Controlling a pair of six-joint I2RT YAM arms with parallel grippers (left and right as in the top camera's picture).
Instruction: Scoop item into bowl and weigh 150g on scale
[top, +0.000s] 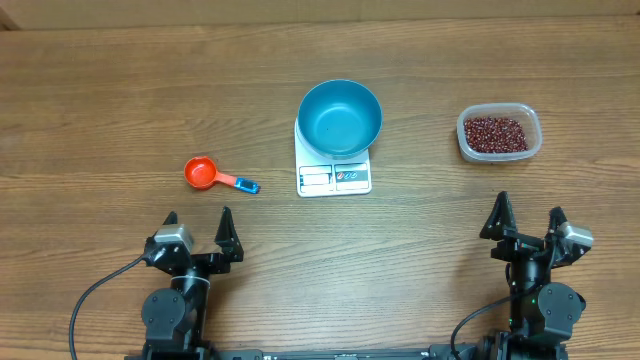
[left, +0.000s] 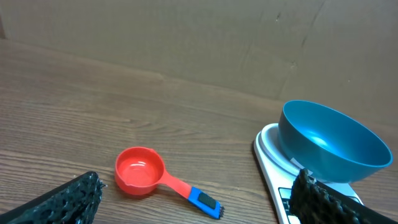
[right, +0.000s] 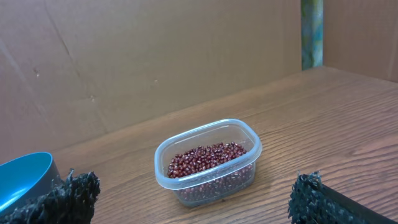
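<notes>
— Grippers first, overhead: left gripper (top: 198, 215) and right gripper (top: 527, 207) sit at the table's (top: 100, 90) near edge. Both have jaws spread wide and hold nothing.

— Task things?

— Kitchen scale (top: 333, 178) mid-table, with the blue bowl (top: 340, 118) on it, empty. Red-brown beans (top: 495, 133) in a clear tub (top: 534, 135) toward the right edge. Orange measuring scoop (top: 203, 172) lies flat left of the scale, well apart from the tub.

— Left wrist?

— Fingers (left: 68, 202) apart at the bottom of the frame. Scoop (left: 140, 171) ahead between them, cup up, blue handle end toward the scale (left: 267, 146).

— Right wrist?

— Fingers (right: 68, 196) apart. Tub (right: 186, 186) straight ahead, beans (right: 208, 160) heaped inside. Bowl rim (right: 25, 174) at far left.

— Step?

— Nothing begun, by my reading. The scoop pickup comes first. Its handle lies flat, so the left gripper needs a low pinch, then a carry across to the tub. Scale display too small to read.
</notes>
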